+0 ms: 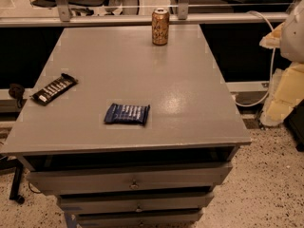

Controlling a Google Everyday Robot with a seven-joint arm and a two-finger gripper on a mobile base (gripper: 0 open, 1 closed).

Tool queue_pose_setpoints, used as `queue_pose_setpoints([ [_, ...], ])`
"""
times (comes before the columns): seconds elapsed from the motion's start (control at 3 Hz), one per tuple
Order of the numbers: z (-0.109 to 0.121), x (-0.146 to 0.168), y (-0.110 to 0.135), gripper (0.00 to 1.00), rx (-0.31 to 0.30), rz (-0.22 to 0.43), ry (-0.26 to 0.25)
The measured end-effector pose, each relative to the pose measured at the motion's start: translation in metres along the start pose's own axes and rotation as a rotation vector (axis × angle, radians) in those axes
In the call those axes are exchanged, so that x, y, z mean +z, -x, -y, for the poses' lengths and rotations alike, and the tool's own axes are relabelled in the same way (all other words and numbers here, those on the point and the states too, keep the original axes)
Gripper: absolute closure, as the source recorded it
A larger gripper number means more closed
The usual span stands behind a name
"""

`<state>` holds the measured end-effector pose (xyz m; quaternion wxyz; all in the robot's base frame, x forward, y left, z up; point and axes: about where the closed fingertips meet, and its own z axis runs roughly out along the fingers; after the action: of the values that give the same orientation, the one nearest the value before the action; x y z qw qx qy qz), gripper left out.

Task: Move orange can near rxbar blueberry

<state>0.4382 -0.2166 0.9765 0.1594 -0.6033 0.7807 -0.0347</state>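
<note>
The orange can [160,26] stands upright near the far edge of the grey table top [190,94], orange-brown with pale markings and a silver top. The rxbar blueberry [127,113], a flat dark blue wrapper with white lettering, lies near the front middle of the table. The can and the bar are far apart. My gripper [283,99] is with the pale arm at the right edge of the view. It is off the table, beyond its right side, and far from both the can and the bar. Nothing shows in its hold.
A longer black-wrapped bar with white print [54,89] lies at the table's left edge. The table is a drawer cabinet with drawers [133,179] below the front. A rail [142,19] runs behind the table. A white cable [270,56] hangs at the right. The floor is speckled.
</note>
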Motion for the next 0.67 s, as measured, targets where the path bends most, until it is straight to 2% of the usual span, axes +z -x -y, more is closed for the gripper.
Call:
queue_pose_setpoints([
  [0.67, 0.0058, 0.0048, 0.0011, 0.00, 0.014, 0.024, -0.006],
])
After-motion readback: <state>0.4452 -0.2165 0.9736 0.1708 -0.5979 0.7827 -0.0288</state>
